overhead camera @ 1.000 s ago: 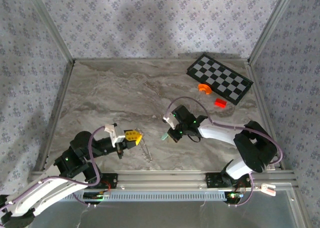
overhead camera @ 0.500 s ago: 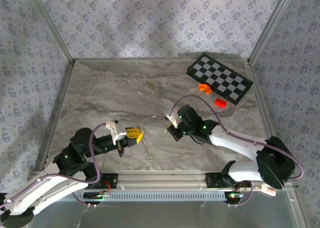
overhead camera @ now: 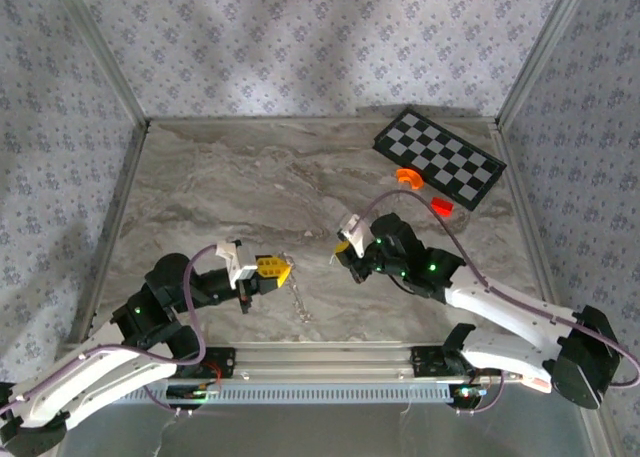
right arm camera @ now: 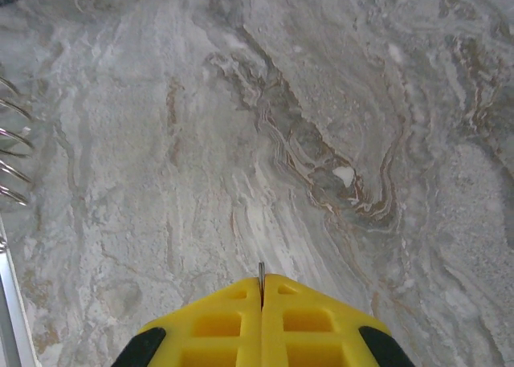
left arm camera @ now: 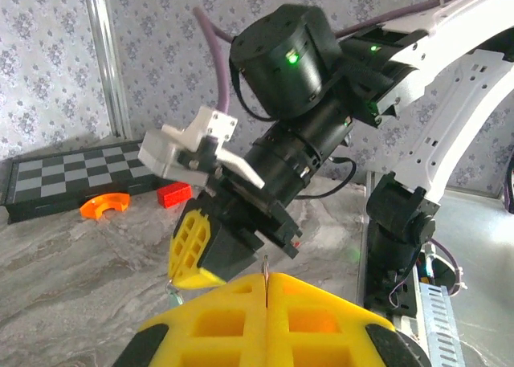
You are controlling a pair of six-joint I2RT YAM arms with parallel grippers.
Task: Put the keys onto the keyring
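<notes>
**Keyring**: seen edge-on, a thin silvery sliver. It is pinched in the seam of the left gripper's yellow fingers, which are fully closed on it. It is held well above the table, front and left of centre. Its coiled, spring-like cord trails from the fingertips toward the near edge. Cannot tell whether the end rests on the surface.

**Key**: only a flat grey metal edge shows, upright between the closed fingers of the right gripper. The rest of its shape is hidden.

**Grippers:** they face each other tip to tip, near but apart.

**Fingers:** moulded yellow plastic with square pockets, on black bases.

**Table**: grey-beige marble pattern, veined and matte.

**Far right corner:**
- A flat black-and-white chessboard.
- An orange curved plastic piece touching the board's near edge.
- A small red block just beside it.

**Walls**: pale floral print.
</notes>
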